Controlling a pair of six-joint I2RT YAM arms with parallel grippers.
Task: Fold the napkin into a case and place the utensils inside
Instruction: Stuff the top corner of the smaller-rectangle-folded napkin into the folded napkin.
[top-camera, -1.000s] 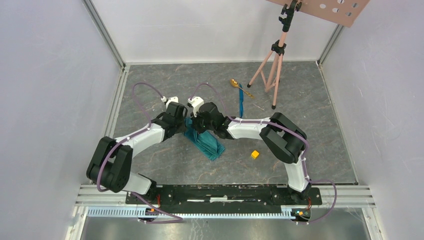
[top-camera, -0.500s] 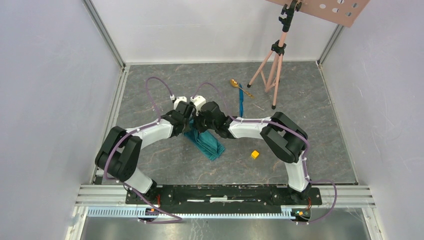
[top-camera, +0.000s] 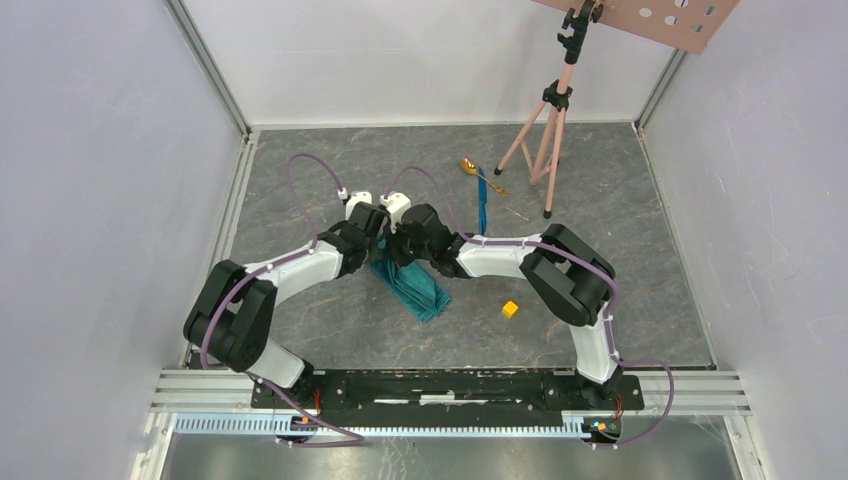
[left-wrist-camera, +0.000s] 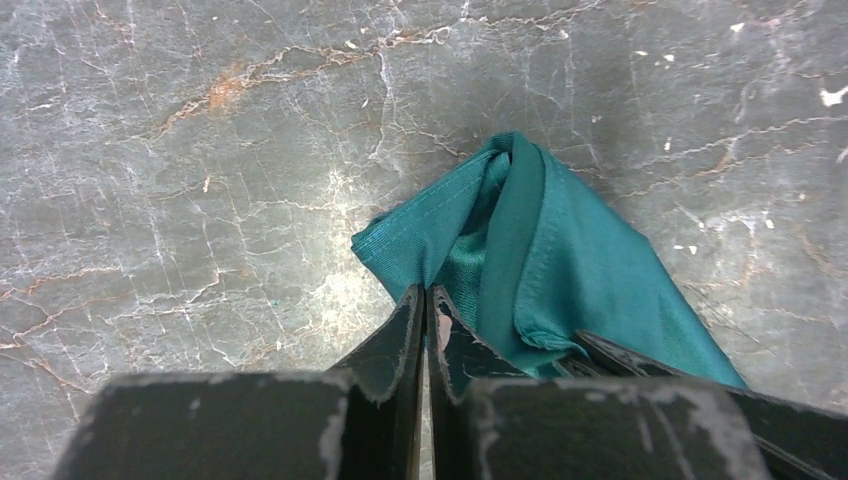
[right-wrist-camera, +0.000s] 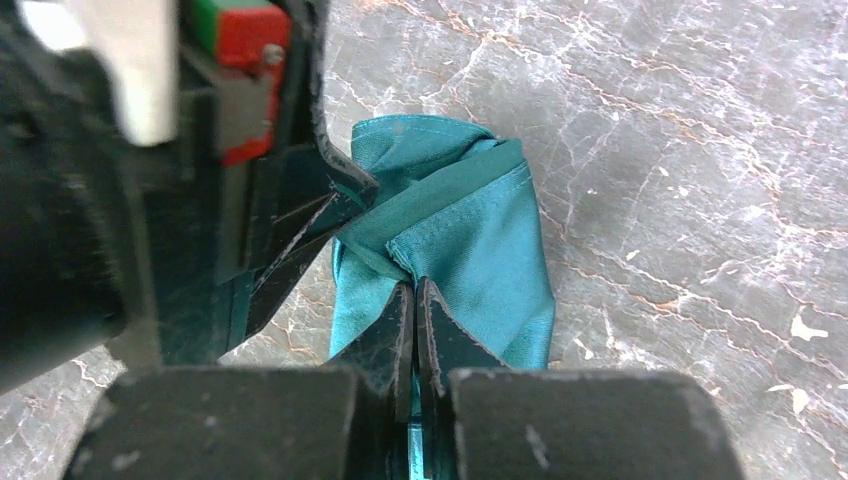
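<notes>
Teal cloth: one napkin (top-camera: 420, 290) lies bunched into a narrow strip at mid-bench (top-camera: 320, 330), slanting from my two arms' wrists toward the near right. I count one gold spoon (top-camera: 467, 165) and one blue knife (top-camera: 482, 208), crossing each other at the far side. They lie well apart from the napkin, near the feet of one pink tripod (top-camera: 545, 130). One yellow cube (top-camera: 510, 309) sits to the napkin's right.

The top view hides both sets of fingertips under the wrists. The left wrist view shows the left end effector (left-wrist-camera: 425, 295) with jaws together, pinching the napkin's hemmed corner. The right wrist view shows the right end effector (right-wrist-camera: 414, 288) clamped on a fold at the same end. It also shows the left one's fingers biting the cloth just beside it. Neither wrist view takes in the spoon, knife or cube.
</notes>
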